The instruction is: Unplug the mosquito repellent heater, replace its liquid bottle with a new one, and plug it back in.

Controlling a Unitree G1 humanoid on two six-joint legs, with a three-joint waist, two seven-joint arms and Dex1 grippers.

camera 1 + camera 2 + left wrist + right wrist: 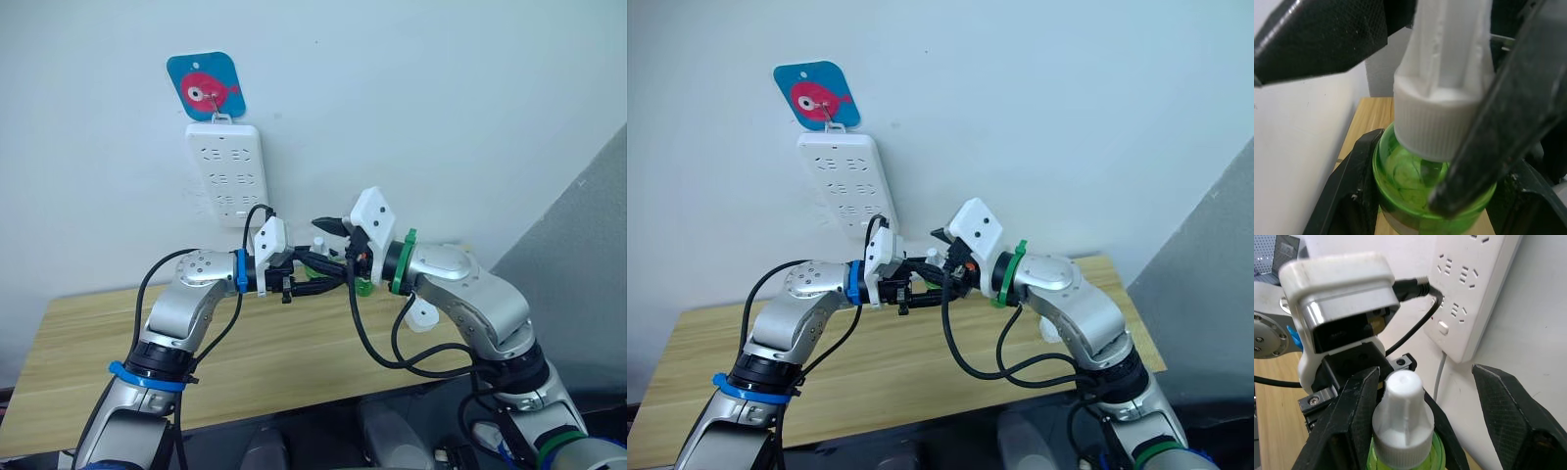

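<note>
While the green bottle (1420, 181) is clamped between the left gripper's (312, 279) fingers above the table (88, 343), the right gripper (1430, 396) is held wide around its white cap (1403, 426), below the strip (227, 174).

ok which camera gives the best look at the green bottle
The left wrist view: the green bottle with its white ribbed cap sits close up between black fingers. The right wrist view shows its cap top and a strip of green. In the eye views just a green speck shows between the two grippers.
</note>
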